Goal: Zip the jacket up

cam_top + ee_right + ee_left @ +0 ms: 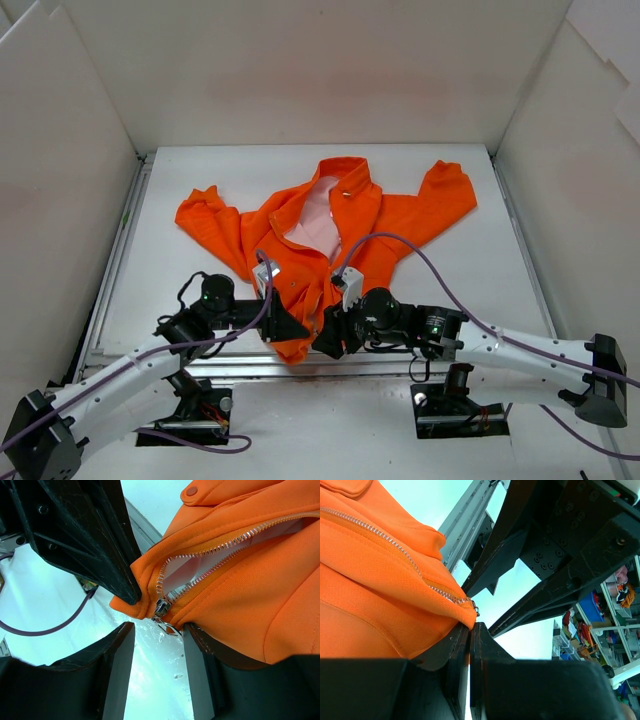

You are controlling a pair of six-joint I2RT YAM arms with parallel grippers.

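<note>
The orange jacket (335, 225) lies spread on the white table, collar at the far side, front open over pale pink lining. Both grippers meet at its near hem. My left gripper (470, 626) is shut on the hem corner of the jacket (370, 595), right below the end of the zipper teeth (385, 540). My right gripper (157, 645) is open, its fingers on either side of the silver zipper pull (169, 624), which hangs under the slider (161, 606). The right finger (200, 650) touches the jacket's underside (260, 605); nothing is gripped.
White walls enclose the table on three sides. A metal rail (300, 365) runs along the near table edge, just below the grippers. A purple cable (440, 270) arcs over the jacket's right side. The left gripper's black fingers (100, 545) crowd the right wrist view.
</note>
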